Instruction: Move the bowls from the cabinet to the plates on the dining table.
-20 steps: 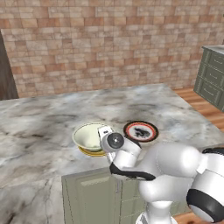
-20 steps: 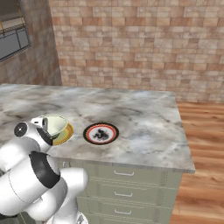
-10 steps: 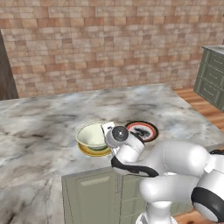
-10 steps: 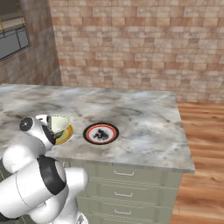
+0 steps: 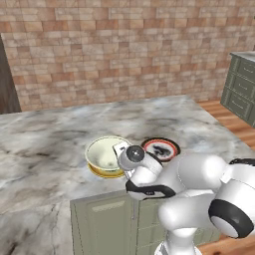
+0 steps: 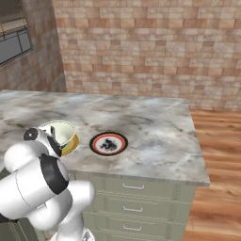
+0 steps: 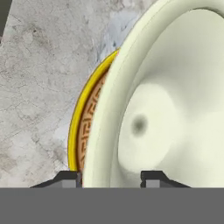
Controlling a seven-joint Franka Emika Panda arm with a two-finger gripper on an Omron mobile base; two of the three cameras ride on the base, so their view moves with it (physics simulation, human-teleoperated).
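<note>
A glossy cream-white bowl (image 5: 106, 155) (image 6: 61, 132) (image 7: 175, 109) sits on the orange-yellow rimmed plate (image 5: 102, 172) (image 7: 78, 131), on the marble dining table (image 5: 45, 144) (image 6: 155, 122). My gripper (image 5: 122, 150) (image 7: 110, 177) stands at the bowl's right rim. Its jaws are parted and straddle the rim, one tip outside the wall and one inside, with a gap showing on the inner side. To the right of the bowl lies the dark plate (image 5: 160, 148) (image 6: 108, 143), red-ringed and bare. The cabinet is at the far right.
A brick wall backs the table. Green drawer units (image 5: 241, 84) stand at the far right over wood floor (image 6: 216, 155). The table's green base with drawers (image 6: 136, 197) faces me, and its front edge runs just under my arm.
The jaws, shut on the bowl's rim before, have parted. The bowl rests on the orange-yellow plate, shifted slightly right with the hand.
</note>
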